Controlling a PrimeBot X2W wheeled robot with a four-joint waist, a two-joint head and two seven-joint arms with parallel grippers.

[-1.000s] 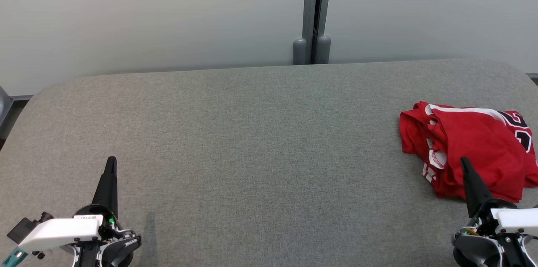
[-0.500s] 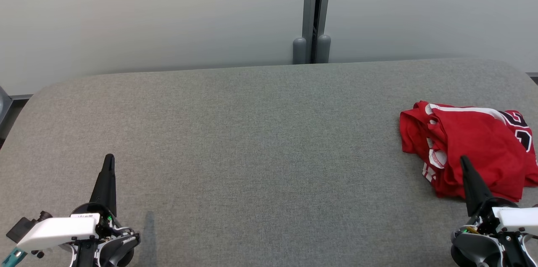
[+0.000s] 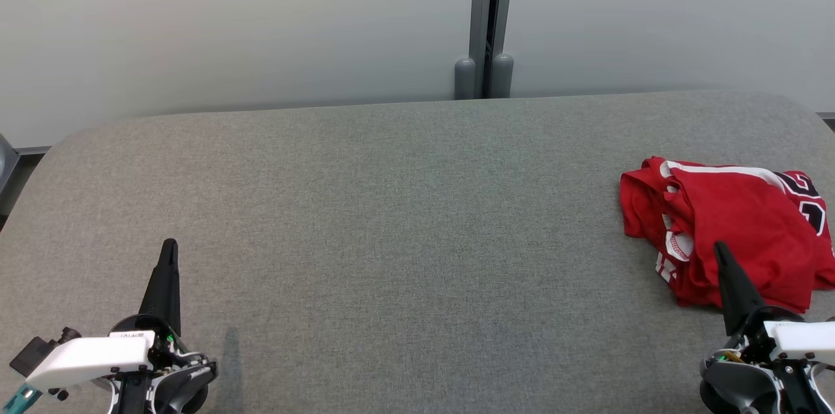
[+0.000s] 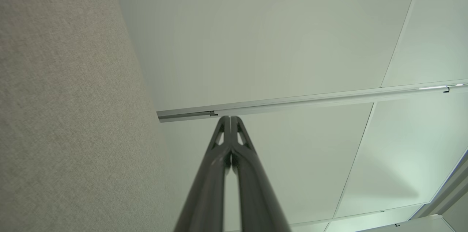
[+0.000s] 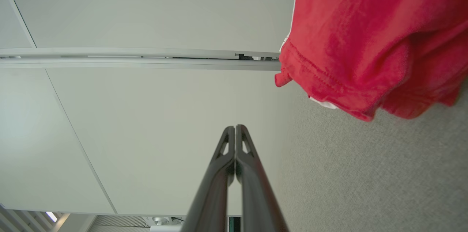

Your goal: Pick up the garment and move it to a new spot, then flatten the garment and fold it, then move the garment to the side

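Garment: a red garment (image 3: 737, 218) with white trim and black-and-white print lies in a crumpled heap on the table at about 3 o'clock in the head view, running out past that view's edge.
Table: a grey cloth-covered table (image 3: 404, 205) with rounded far corners; bare cloth stretches from the heap across to 9 o'clock.
Left gripper: the left gripper (image 3: 169, 244) is at 7 o'clock, jaws clenched on nothing (the left wrist view shows the two fingers (image 4: 219, 159) pressed tip to tip), well apart from the garment.
Right gripper: the right gripper (image 3: 719, 246) is at 5 o'clock, jaws likewise clenched and empty. In the head view its tip shows against the heap's near edge. In the right wrist view the red cloth (image 5: 365, 38) sits at 2 o'clock, apart from the tips (image 5: 235, 126).
Around: pale wall panels (image 3: 228, 23) stand behind the table, and at 12 o'clock a grey post (image 3: 494, 10) with two rounded caps at its foot.
In the way: a hemmed fold (image 5: 314, 78) of the heap is what lies nearest the right fingers.
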